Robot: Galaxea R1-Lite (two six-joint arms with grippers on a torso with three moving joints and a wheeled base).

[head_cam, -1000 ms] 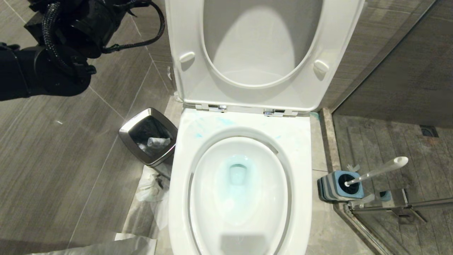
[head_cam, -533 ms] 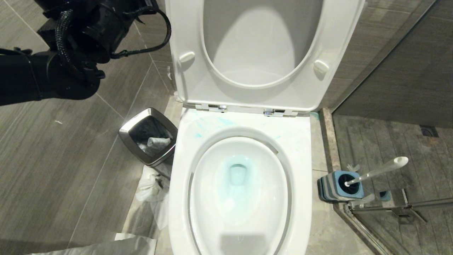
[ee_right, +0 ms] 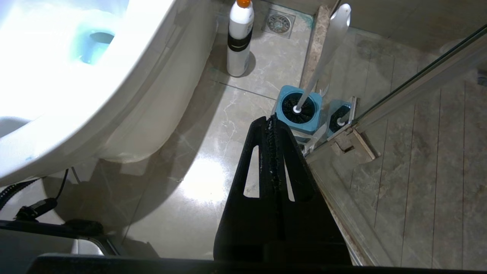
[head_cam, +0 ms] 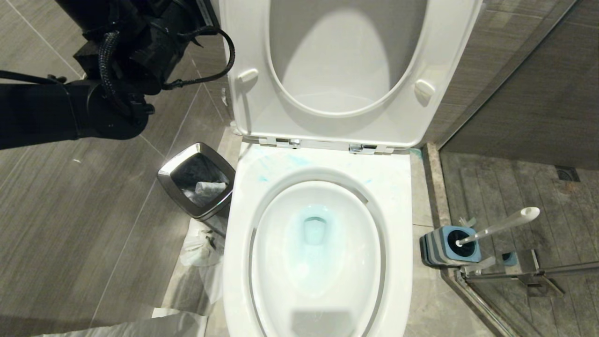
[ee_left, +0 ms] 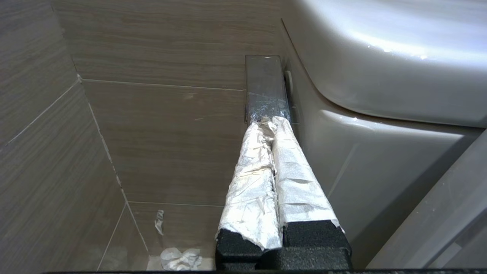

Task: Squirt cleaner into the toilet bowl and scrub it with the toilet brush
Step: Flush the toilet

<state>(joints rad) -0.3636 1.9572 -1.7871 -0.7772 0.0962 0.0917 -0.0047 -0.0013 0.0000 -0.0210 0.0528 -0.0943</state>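
Observation:
The toilet bowl stands with seat and lid up. Cleaner shows as a turquoise tint in its water and as thin smears on the back rim. To the bowl's right, the toilet brush stands in its blue holder, handle leaning outward. My left arm reaches up beside the lid. Its gripper is shut and empty, with taped tips at a shiny metal plate on the tank's side. My right gripper is shut and empty, high above the floor, well back from the brush holder.
A steel-rimmed bin sits left of the bowl, with crumpled plastic below it. A white bottle with an orange cap stands on the floor behind the brush, near a floor drain. A glass shower door borders the right side.
My left arm has swung to the right, closer to the raised lid and tank. Bowl, brush and bin are unmoved.

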